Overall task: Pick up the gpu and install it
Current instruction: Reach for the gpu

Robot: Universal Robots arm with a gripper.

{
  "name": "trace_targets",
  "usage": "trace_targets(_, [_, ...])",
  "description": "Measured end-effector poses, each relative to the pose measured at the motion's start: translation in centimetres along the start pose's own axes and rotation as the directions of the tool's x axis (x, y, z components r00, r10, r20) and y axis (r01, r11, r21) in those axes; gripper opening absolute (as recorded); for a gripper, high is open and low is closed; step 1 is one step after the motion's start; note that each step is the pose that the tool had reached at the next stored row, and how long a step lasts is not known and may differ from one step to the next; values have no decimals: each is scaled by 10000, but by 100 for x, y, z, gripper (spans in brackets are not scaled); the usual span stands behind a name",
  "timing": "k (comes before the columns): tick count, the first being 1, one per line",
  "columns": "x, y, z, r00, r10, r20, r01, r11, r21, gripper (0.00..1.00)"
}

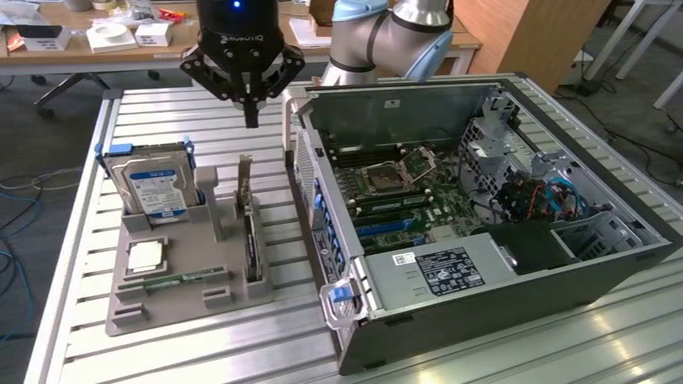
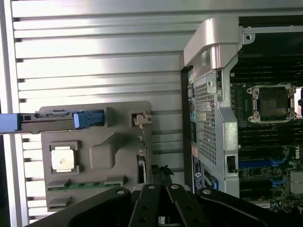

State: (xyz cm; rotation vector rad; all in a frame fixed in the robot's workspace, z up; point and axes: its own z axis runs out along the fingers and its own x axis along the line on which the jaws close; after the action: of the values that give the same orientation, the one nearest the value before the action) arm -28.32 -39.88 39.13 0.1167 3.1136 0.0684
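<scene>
On the slatted bench [image 1: 160, 112], beside the open computer case [image 1: 481, 240], a grey holder tray [image 1: 181, 276] keeps the gpu [image 1: 248, 220] standing on edge. The pincer [image 1: 253, 118] hovers above the tray, fingertips pinched together and empty. It would do best to spread wide and line up squarely over the card's thin top edge.
</scene>
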Motion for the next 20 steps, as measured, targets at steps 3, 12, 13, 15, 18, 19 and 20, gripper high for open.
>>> trace_targets(3, [45, -4, 0, 10000, -1, 0, 1, 10000, 0, 10])
trace_targets(12, [50, -9, -1, 10000, 0, -1, 0, 10000, 0, 10])
trace_targets(13, [49, -15, -1, 10000, -1, -1, 1, 10000, 0, 10])
trace_targets(15, [47, -36, -2, 10000, -1, -2, 1, 10000, 1, 10])
trace_targets(18, [47, -85, -4, 10000, -1, 0, 1, 10000, 1, 10])
trace_targets(19, [46, -106, -5, 10000, -1, -1, 1, 10000, 0, 10])
trace_targets(20, [46, -128, -6, 10000, 0, -1, 0, 10000, 0, 10])
